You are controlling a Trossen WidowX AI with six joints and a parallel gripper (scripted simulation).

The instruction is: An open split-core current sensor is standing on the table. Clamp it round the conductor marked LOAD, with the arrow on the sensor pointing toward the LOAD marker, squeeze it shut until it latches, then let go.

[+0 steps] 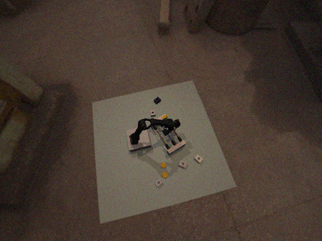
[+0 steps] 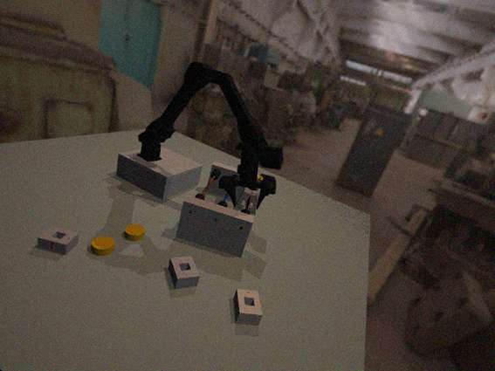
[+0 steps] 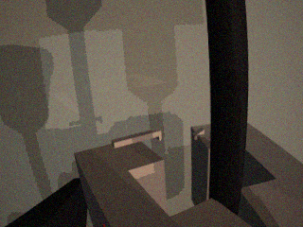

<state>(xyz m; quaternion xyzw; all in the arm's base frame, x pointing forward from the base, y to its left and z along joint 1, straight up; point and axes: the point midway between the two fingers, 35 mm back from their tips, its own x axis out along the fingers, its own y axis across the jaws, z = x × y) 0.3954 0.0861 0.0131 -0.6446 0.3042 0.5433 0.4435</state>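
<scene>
open-jawed sensor, pale and angular, clamped in the claw among the conductors

the split-core current sensor (image 3: 111, 172) shows best in the wrist view: a blocky, square-edged body in dull brownish grey, with a paler pinkish patch on an inner face. a thin raised strip with a light edge runs along the top of its left-hand part in that view. a gap separates this part from the right-hand one, which has a small pale detail at its near-gap corner and a dark inner side. a black bar (image 3: 228, 104) crosses in front of the right-hand part and hides some of it. no arrow can be made out, and whether the core surrounds a conductor i cannot tell.

the claw (image 1: 166, 131) (image 2: 246, 206) (image 3: 142, 203) is clamped on the sensor, pointing down between the pale end blocks. below the arm (image 1: 141, 125) (image 2: 241, 110) run a brown conductor (image 1: 161, 136) (image 2: 208, 183), a blue one and a dark one, reaching the near end block (image 1: 176, 147) (image 2: 215, 226). which is marked load is too small to read. pale square-holed blocks and two yellow discs lie apart on the surface (image 1: 131, 192) (image 2: 112, 315).
</scene>
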